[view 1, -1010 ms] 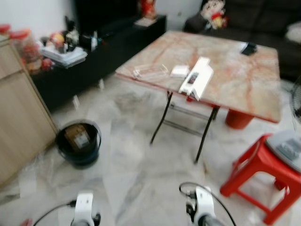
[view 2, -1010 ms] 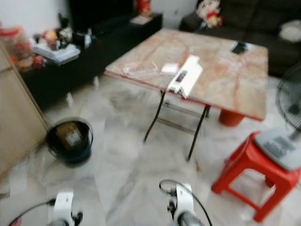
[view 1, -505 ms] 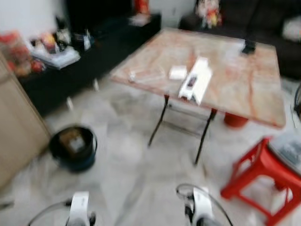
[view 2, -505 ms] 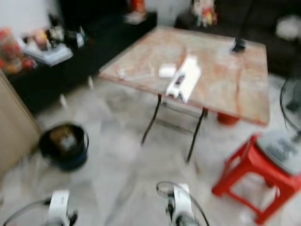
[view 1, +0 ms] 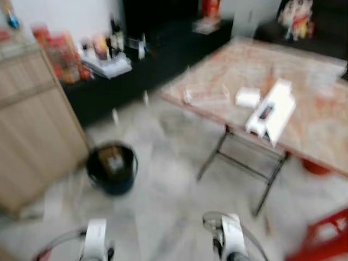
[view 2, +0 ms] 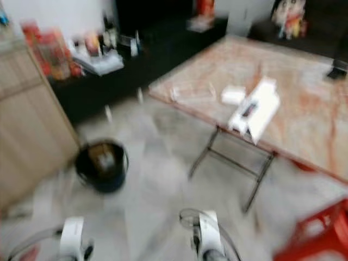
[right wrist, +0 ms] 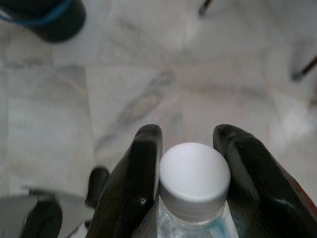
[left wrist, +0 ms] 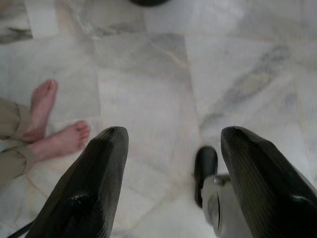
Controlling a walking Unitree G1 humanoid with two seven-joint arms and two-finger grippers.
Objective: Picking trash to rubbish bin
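A black rubbish bin (view 1: 112, 167) with a blue base stands on the marble floor, ahead and to my left, beside a wooden cabinet; something brown lies inside it. My right gripper (right wrist: 190, 163) is shut on a clear plastic bottle with a white cap (right wrist: 194, 174), held high above the floor; the bin's edge (right wrist: 47, 22) shows further off in the right wrist view. My left gripper (left wrist: 171, 163) hangs open over bare floor with nothing between its fingers. Both wrists (view 1: 95, 242) (view 1: 231, 244) show at the bottom of the blurred head views.
A folding table (view 1: 228, 81) with a marble-pattern top stands ahead right, carrying a white box (view 1: 270, 113) and small items. A red stool (view 1: 323, 239) is at the lower right. A wooden cabinet (view 1: 32, 125) stands left. A person's bare feet (left wrist: 54, 131) rest on the floor by my left gripper.
The camera has swung left: the bin, table and stool have all shifted rightward in the picture, and more of the cabinet shows. The view is more blurred.
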